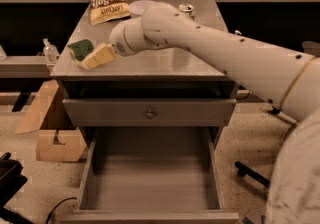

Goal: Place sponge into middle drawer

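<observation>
The sponge (80,48), green face up with a pale yellow edge, lies near the front left corner of the cabinet top (165,63). My gripper (98,56), tan at its tip, reaches in from the right and sits right against the sponge's right side, partly overlapping it. I cannot tell whether it holds the sponge. The middle drawer (155,180) is pulled out wide open below, its plain grey floor bare.
A shut shallower drawer front with a round knob (149,114) is above the open drawer. A tan snack bag (106,7), a white bowl (139,6) and a small can (186,8) stand at the back. Cardboard boxes (52,138) lie left, a chair base (250,173) right.
</observation>
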Action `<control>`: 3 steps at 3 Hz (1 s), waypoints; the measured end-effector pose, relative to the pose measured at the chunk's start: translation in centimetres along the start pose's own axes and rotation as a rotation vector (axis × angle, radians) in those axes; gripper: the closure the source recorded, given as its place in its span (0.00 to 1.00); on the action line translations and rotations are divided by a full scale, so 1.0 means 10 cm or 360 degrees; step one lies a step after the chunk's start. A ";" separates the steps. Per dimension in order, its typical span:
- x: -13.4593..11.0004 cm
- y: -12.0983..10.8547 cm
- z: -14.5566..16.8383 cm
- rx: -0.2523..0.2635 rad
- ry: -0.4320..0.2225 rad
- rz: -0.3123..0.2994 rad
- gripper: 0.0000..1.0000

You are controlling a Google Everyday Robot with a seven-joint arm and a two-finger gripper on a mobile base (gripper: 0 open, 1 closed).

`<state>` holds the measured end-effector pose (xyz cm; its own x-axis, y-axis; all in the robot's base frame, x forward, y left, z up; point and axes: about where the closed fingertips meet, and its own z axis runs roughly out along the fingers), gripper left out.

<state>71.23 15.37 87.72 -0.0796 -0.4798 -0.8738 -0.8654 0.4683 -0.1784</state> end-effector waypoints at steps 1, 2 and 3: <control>-0.01 -0.01 0.31 0.0040 -0.0004 0.0079 0.00; 0.10 0.02 0.62 0.0067 -0.0022 0.0188 0.00; 0.22 -0.02 0.85 0.0105 -0.0023 0.0264 0.00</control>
<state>75.42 20.52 82.02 -0.2110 -0.3814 -0.9000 -0.8067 0.5879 -0.0600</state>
